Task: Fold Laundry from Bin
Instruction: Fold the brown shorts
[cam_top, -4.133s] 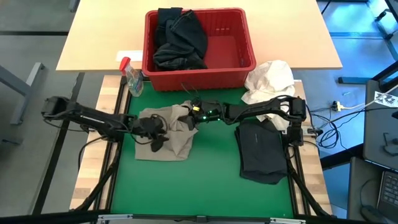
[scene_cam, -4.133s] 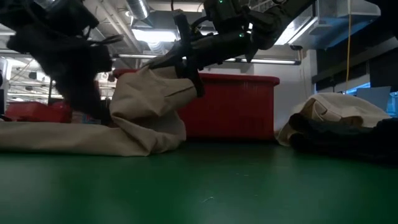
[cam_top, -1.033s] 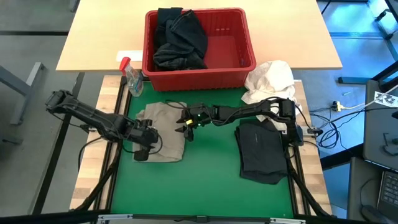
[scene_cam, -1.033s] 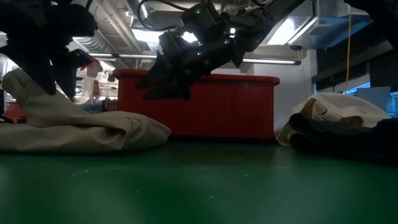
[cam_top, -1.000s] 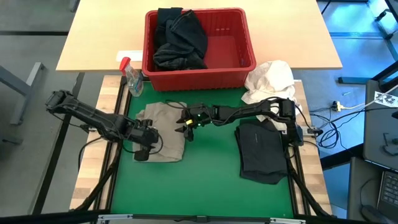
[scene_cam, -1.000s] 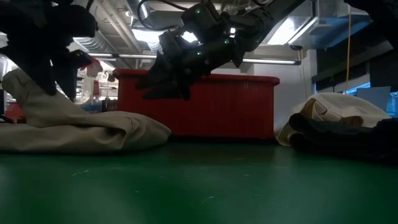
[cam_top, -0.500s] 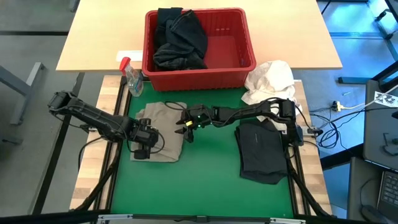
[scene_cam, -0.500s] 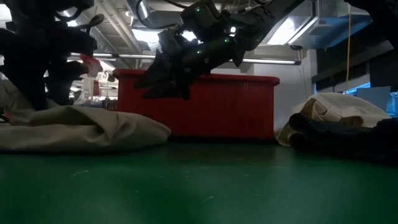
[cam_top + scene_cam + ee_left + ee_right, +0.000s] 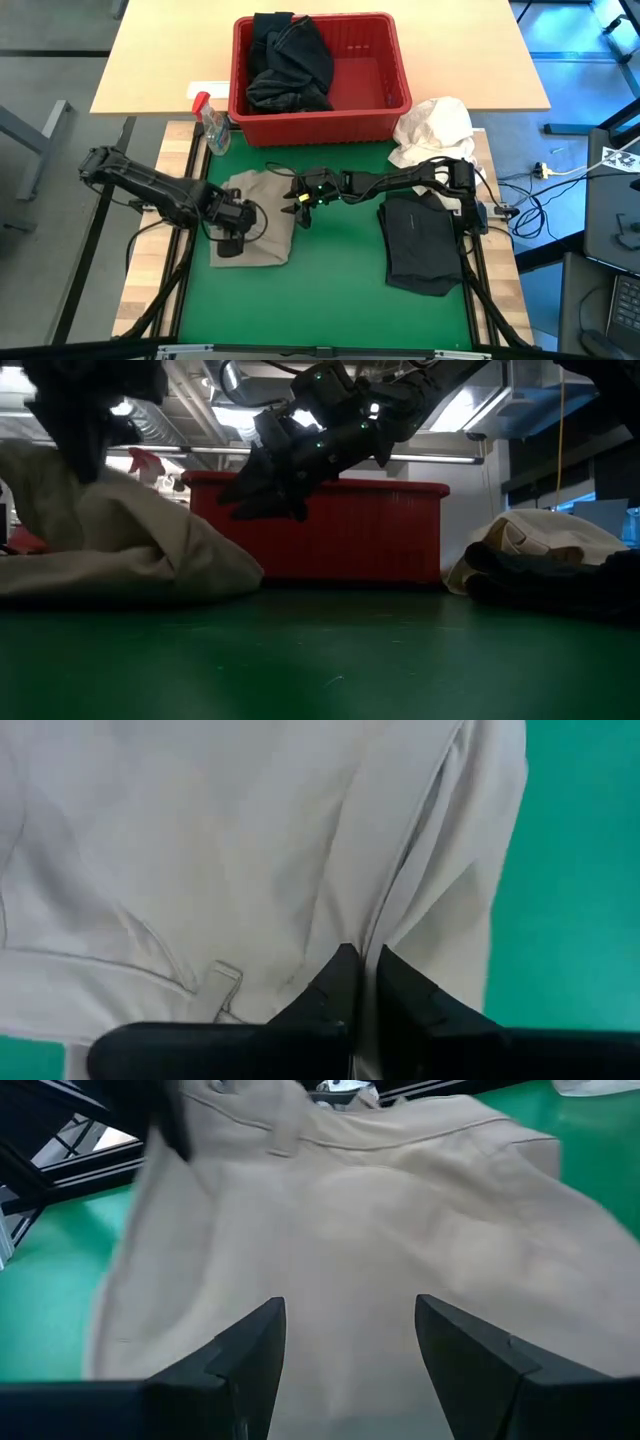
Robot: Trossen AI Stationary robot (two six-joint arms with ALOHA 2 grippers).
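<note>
The left gripper (image 9: 232,222) has its fingers clamped on a fold of the khaki garment (image 9: 262,205) lying on the green counter (image 9: 330,290), while the right gripper (image 9: 298,203), fingers apart, hovers just beside its right edge.

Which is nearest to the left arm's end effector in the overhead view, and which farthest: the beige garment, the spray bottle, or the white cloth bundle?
1. The beige garment: the left end effector is pinching it.
2. The spray bottle: beside the red bin's left end.
3. The white cloth bundle: far across, on the right.
</note>
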